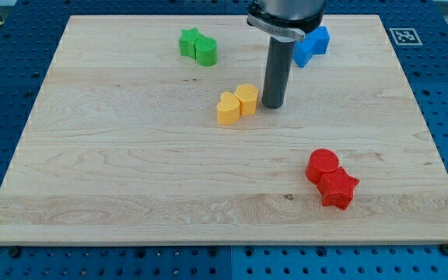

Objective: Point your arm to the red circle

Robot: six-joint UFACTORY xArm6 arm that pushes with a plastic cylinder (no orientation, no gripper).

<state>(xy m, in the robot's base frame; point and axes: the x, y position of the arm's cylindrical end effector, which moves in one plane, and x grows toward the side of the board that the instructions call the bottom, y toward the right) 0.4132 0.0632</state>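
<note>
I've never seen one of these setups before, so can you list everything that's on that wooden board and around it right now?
Green blocks: two, touching, one star-like and one rounded; the view's top, left of centre.
Blue block: at least one, shape unclear, partly hidden behind the rod; the view's top, right of centre.
Yellow blocks: two, touching, a heart at the left and a hexagon-like one at the right; mid-board.
Red circle: one; the view's lower right.
Red star: one, touching the red circle, just below and right of it.
Wooden board: one, pale wood, on a blue perforated table.
Printed tag: one, black and white; board's top right corner.
My tip: one dark rod end, just right of the yellow blocks, far from the red circle.
</note>
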